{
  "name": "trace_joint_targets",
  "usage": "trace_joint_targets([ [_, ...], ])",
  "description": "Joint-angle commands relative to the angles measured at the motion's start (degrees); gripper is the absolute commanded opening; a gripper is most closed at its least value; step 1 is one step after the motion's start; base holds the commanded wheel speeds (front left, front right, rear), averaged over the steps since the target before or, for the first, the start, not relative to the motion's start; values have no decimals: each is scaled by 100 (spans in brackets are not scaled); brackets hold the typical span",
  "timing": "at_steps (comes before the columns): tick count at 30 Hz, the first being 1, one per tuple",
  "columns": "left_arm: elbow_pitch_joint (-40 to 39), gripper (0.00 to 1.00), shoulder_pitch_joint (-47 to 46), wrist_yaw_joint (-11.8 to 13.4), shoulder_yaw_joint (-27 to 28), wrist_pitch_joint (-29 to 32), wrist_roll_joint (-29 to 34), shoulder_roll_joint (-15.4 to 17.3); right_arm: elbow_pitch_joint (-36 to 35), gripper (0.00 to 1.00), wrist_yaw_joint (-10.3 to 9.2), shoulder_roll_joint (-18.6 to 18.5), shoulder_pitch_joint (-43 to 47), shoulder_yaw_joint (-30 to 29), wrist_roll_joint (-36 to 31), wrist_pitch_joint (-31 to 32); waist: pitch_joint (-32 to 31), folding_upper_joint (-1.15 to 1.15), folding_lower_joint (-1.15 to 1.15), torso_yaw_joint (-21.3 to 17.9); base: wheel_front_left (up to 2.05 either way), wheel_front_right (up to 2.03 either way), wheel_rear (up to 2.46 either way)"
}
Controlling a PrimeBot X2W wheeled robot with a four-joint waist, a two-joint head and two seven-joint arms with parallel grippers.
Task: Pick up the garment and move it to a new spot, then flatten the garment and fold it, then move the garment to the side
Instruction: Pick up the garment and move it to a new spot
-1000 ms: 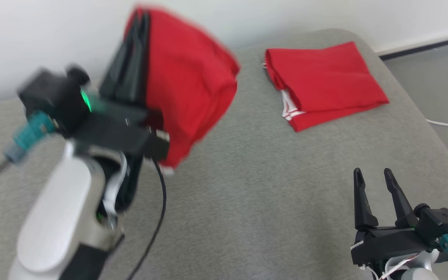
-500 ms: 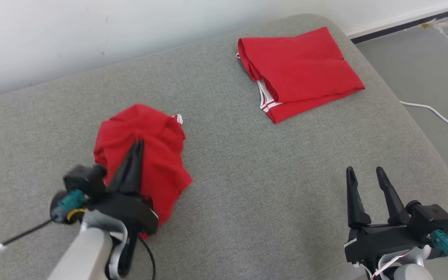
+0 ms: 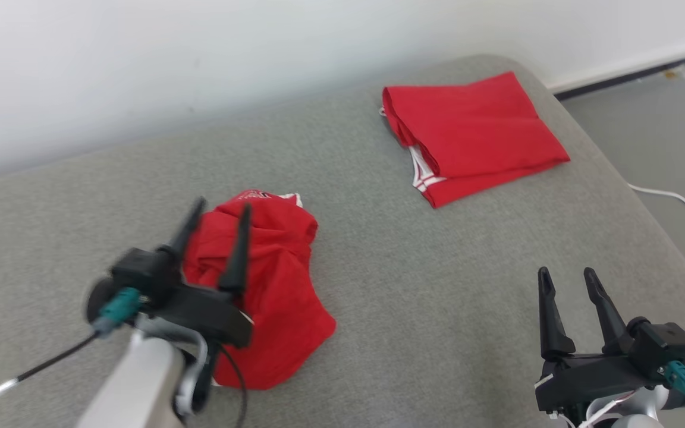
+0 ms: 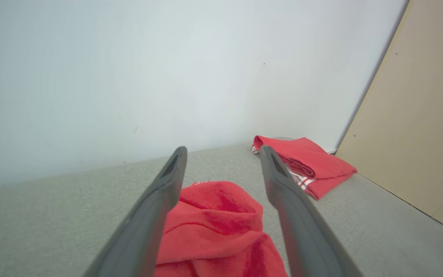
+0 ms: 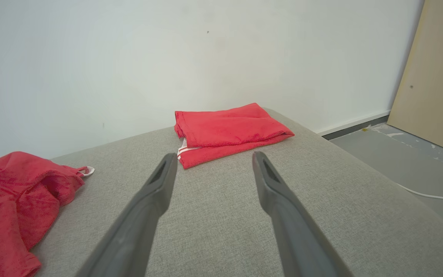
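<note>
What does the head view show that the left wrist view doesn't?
Head view adds: the right end effector, open, the left arm's pale forearm, and a white cable on the floor. Left wrist view adds: a beige panel standing at its right. Shared: the crumpled red garment lying ungripped on the grey cushion, the open left end effector just above it, the folded red garment farther back, and the white wall.
</note>
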Motion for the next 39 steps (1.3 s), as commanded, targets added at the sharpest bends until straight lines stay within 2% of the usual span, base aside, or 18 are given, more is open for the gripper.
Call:
trace_joint_targets([
  [1, -121, 100, 16, 80, 103, -38, 101, 123, -41, 100, -16, 16, 48, 2, -39, 8, -220, 0, 0, 222, 0, 0, 0],
  [7, -1174, 100, 558, 503, 764, -41, 456, 558, -114, 100, -16, 14, 221, -64, -32, 39, -505, 0, 0, 612, 0, 0, 0],
  [13, -1916, 100, 1357, 718, 1456, -43, 732, 926, -165, 100, -16, 15, 321, -84, 14, 59, -617, 0, 0, 970, 0, 0, 0],
  [17, -2259, 100, 1881, 796, 1748, -44, 985, 1011, -149, 100, -16, 14, 347, -80, 13, 25, -658, 0, 0, 1130, 0, 0, 0],
  [21, -2564, 100, 2378, 856, 2048, -44, 1121, 856, -149, 100, -16, 14, 371, -97, -5, -3, -693, 0, 0, 1254, 0, 0, 0],
  [24, -2677, 100, 2609, 846, 2197, -44, 1172, 774, -142, 100, -16, 14, 384, -124, -4, -4, -711, 0, 0, 1307, 0, 0, 0],
  [35, -2591, 100, 3379, 448, 2518, -45, 1407, 307, -112, 100, -16, 15, 421, -95, 25, 16, -786, 0, 0, 1454, 0, 0, 0],
  [39, -2436, 100, 3501, 267, 2469, -45, 1571, 317, -108, 100, -16, 15, 449, -105, 15, 31, -818, 0, 0, 1509, 0, 0, 0],
])
